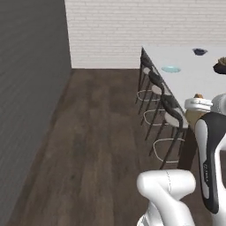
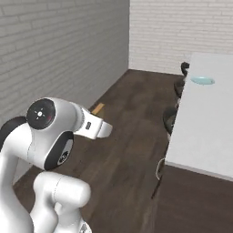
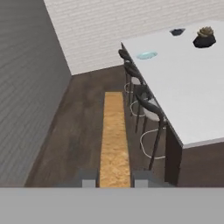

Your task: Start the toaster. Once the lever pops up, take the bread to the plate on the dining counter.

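Note:
My gripper [image 3: 114, 178] is shut on the bread [image 3: 114, 135], a tan-golden slice seen edge-on that runs away from the fingertips over the dark wood floor. From the right base view a tan corner of the bread [image 2: 98, 108] pokes out beyond the white hand. The pale blue-green plate [image 3: 146, 55] lies far ahead near the left edge of the white dining counter [image 3: 188, 96]. The plate [image 1: 171, 69] [image 2: 202, 80] on the dining counter [image 1: 194, 81] [image 2: 205, 123] is well beyond the hand. The toaster is out of view.
Dark stools [image 3: 144, 103] [image 1: 156, 86] line the counter's left side. A small bowl with dark contents [image 3: 177, 32] and a dark plant pot [image 3: 204, 38] sit farther back on the counter. A grey brick wall [image 1: 31, 88] bounds the left; open wood floor [image 1: 101, 132] lies between.

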Motion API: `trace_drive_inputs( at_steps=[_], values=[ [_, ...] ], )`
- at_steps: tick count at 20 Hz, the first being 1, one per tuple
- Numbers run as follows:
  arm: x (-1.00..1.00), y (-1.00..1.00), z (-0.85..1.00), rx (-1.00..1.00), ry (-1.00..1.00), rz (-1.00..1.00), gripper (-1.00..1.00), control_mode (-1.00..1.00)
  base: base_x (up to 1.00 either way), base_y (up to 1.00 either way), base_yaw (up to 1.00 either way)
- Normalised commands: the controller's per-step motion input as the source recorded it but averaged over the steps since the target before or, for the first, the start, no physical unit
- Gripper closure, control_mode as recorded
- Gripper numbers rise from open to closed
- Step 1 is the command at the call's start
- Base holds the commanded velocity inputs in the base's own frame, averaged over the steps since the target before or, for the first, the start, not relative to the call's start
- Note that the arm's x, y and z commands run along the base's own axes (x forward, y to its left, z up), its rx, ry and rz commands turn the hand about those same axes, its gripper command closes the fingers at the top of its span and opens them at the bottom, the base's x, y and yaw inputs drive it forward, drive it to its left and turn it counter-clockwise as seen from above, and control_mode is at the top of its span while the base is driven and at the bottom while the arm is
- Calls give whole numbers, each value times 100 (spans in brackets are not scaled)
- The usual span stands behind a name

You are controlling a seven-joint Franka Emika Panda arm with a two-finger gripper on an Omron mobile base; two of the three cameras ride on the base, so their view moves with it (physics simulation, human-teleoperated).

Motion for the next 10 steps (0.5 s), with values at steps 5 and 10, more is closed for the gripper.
trace_drive_inputs(
  at_steps=[5, 10],
  values=[
    [0, 0, 0, 0, 0, 0, 100, 100, 100, 91, -4],
    [0, 0, 0, 0, 0, 0, 100, 100, 100, 64, -3]
  ],
)
